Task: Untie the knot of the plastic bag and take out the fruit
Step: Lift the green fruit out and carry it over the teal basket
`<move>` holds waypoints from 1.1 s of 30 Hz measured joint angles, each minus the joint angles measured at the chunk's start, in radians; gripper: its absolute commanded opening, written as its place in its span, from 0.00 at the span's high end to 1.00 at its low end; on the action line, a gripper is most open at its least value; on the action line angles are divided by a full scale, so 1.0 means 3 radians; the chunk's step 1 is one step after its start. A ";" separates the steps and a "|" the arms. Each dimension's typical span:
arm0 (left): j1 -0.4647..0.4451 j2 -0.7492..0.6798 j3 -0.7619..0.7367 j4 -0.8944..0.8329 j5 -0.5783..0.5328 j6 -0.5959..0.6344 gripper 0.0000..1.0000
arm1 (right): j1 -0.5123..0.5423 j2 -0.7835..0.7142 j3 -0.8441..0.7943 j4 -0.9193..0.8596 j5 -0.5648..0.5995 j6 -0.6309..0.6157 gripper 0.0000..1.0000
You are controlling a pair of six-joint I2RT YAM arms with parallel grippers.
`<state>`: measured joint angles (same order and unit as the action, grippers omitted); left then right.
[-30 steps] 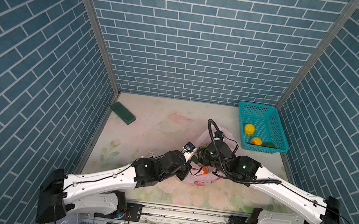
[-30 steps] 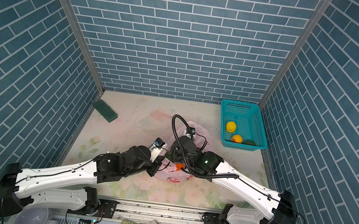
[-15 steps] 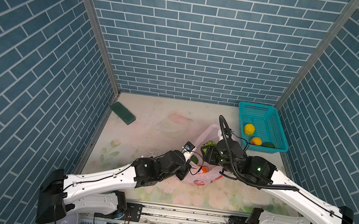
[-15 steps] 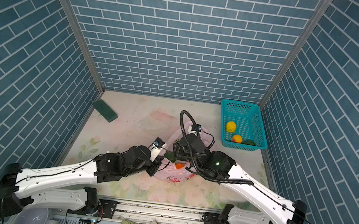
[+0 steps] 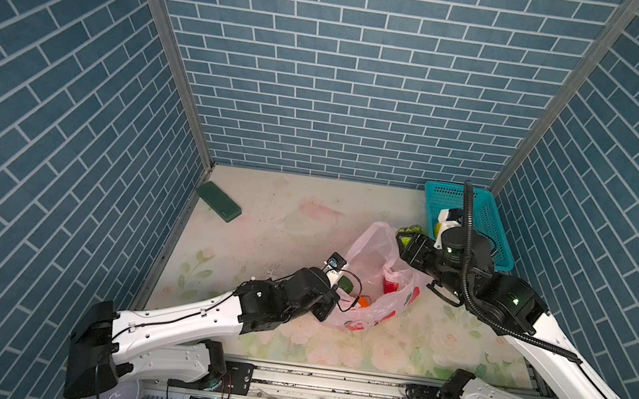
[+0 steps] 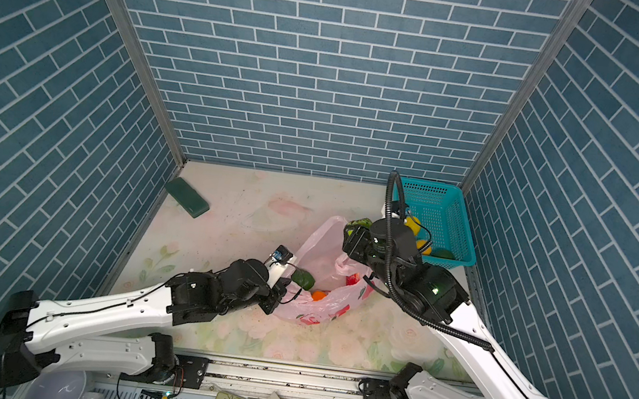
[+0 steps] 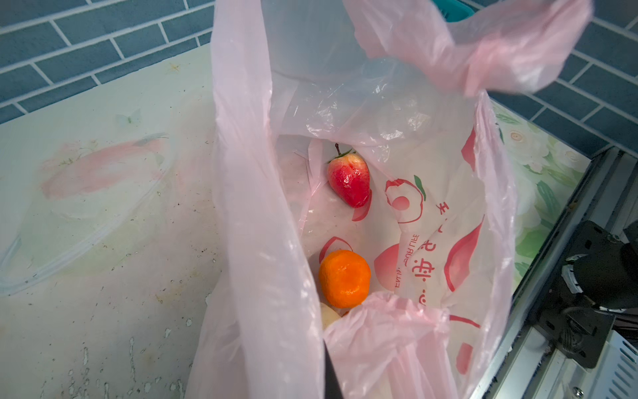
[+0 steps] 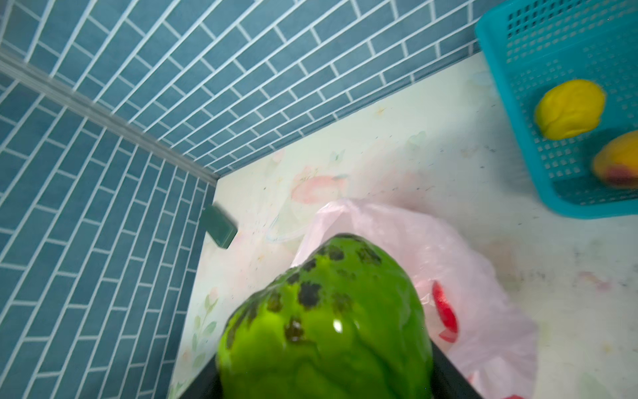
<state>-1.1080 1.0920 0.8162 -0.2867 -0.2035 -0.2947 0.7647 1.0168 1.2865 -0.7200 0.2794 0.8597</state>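
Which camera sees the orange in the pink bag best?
The left wrist view: the orange sits big and clear inside the open pink bag. In both top views it is a tiny orange spot; the right wrist view does not show it.

Thin, translucent pink film, crinkled and softly shiny, with red print: plastic bag (image 7: pixel 262 241), pinched in the left gripper (image 5: pixel 331 314). Inside, just ahead of that gripper: glossy, wet-looking red fruit (image 7: pixel 348 181); matt, dimpled orange fruit (image 7: pixel 344 278). In the right gripper (image 5: pixel 407 239): glossy, lumpy green fruit (image 8: pixel 328 328), dark-speckled. Beside it, hard teal perforated plastic basket (image 8: pixel 518 69). Beneath both, matt flower-printed tabletop (image 7: pixel 103 276), scuffed and flecked.
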 measured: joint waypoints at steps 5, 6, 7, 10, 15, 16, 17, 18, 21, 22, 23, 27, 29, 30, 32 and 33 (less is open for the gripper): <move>0.0003 0.0000 0.0065 -0.0078 0.0009 0.0057 1.00 | -0.0676 -0.0039 -0.0010 -0.0042 -0.0189 -0.0168 0.49; 0.0003 0.0000 0.0089 -0.0108 0.0010 0.0076 1.00 | -0.0818 -0.0043 -0.0024 -0.0025 -0.0226 -0.0193 0.49; 0.0004 0.0000 0.0113 -0.0139 0.0009 0.0099 1.00 | -0.0975 -0.0048 -0.0055 0.0006 -0.0277 -0.0226 0.49; 0.0008 -0.0014 0.0179 -0.0207 0.0009 0.0170 1.00 | -0.1369 -0.0043 -0.0177 0.0112 -0.0402 -0.0318 0.49; 0.0058 -0.0020 0.0301 -0.0338 0.0017 0.0273 1.00 | -0.1974 0.0187 -0.0317 0.0374 -0.0632 -0.0455 0.49; 0.0070 -0.0019 0.0323 -0.0360 0.0018 0.0287 1.00 | -0.2084 0.0277 -0.0326 0.0448 -0.0674 -0.0482 0.49; 0.0081 -0.0019 0.0341 -0.0376 0.0020 0.0301 1.00 | -0.2171 0.0350 -0.0331 0.0511 -0.0708 -0.0506 0.49; 0.0093 -0.0018 0.0354 -0.0387 0.0022 0.0317 1.00 | -0.2260 0.0445 -0.0336 0.0591 -0.0744 -0.0529 0.49; 0.0127 0.0005 0.0389 -0.0416 0.0029 0.0356 1.00 | -0.2491 0.0702 -0.0342 0.0799 -0.0843 -0.0571 0.49; 0.0140 0.0027 0.0403 -0.0425 0.0033 0.0373 1.00 | -0.2566 0.0802 -0.0342 0.0877 -0.0872 -0.0596 0.49; 0.0148 0.0048 0.0417 -0.0434 0.0033 0.0385 1.00 | -0.2623 0.0880 -0.0342 0.0933 -0.0891 -0.0609 0.49; 0.0164 0.0165 0.0528 -0.0526 0.0028 0.0446 1.00 | -0.2852 0.1282 -0.0341 0.1176 -0.0982 -0.0654 0.49; 0.0169 0.0196 0.0579 -0.0571 0.0019 0.0458 1.00 | -0.2946 0.1486 -0.0340 0.1275 -0.1013 -0.0690 0.49; 0.0172 0.0211 0.0607 -0.0582 0.0015 0.0459 1.00 | -0.2983 0.1582 -0.0340 0.1315 -0.1026 -0.0708 0.49; 0.0174 0.0242 0.0652 -0.0594 0.0010 0.0455 1.00 | -0.3056 0.1760 -0.0337 0.1381 -0.1047 -0.0735 0.49; 0.0175 0.0263 0.0674 -0.0599 0.0009 0.0443 1.00 | -0.3089 0.1850 -0.0336 0.1418 -0.1057 -0.0757 0.48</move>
<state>-1.0554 1.1709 1.0183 -0.4664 -0.2008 -0.1619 -0.1619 1.5719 1.1858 -0.2947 -0.0376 0.6327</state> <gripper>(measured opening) 0.044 0.665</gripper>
